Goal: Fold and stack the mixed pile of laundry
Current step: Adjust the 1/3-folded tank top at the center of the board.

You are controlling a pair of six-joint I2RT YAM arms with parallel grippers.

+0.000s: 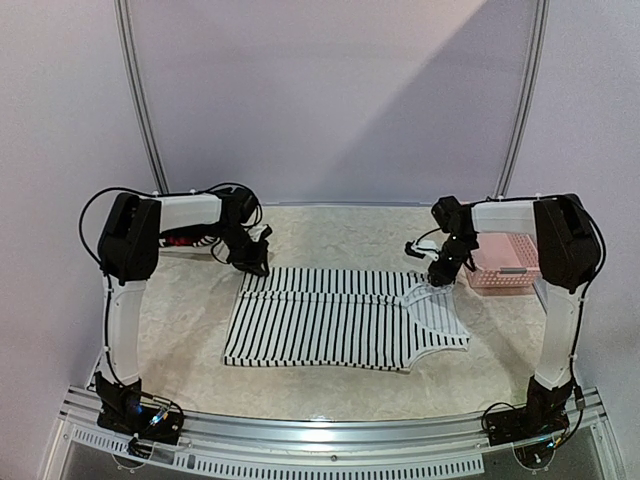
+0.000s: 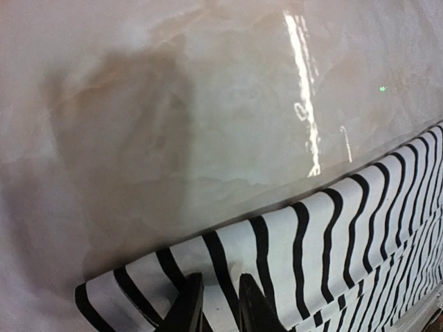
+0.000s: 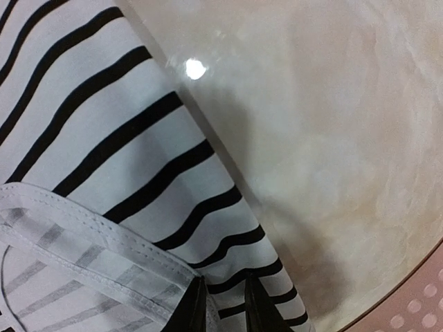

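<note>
The black-and-white striped tank top [image 1: 330, 318] lies in the middle of the table with its far side folded over in a long strip, its neck and straps to the right. My left gripper [image 1: 255, 262] is at its far left corner. In the left wrist view the fingers [image 2: 190, 304] are closed on the striped edge [image 2: 325, 235], with my left gripper [image 2: 220, 304] pinching cloth. My right gripper [image 1: 440, 275] is at the far right edge by the neckline. In the right wrist view my right gripper [image 3: 221, 304] pinches the striped cloth [image 3: 124, 138] beside the stitched hem. The black T-shirt is out of view.
A pink perforated basket [image 1: 505, 262] stands at the back right, right of my right gripper; its corner shows in the right wrist view [image 3: 415, 304]. A red-and-black piece [image 1: 180, 240] lies at the back left behind the left arm. The table surface [image 1: 330, 235] is pale marble.
</note>
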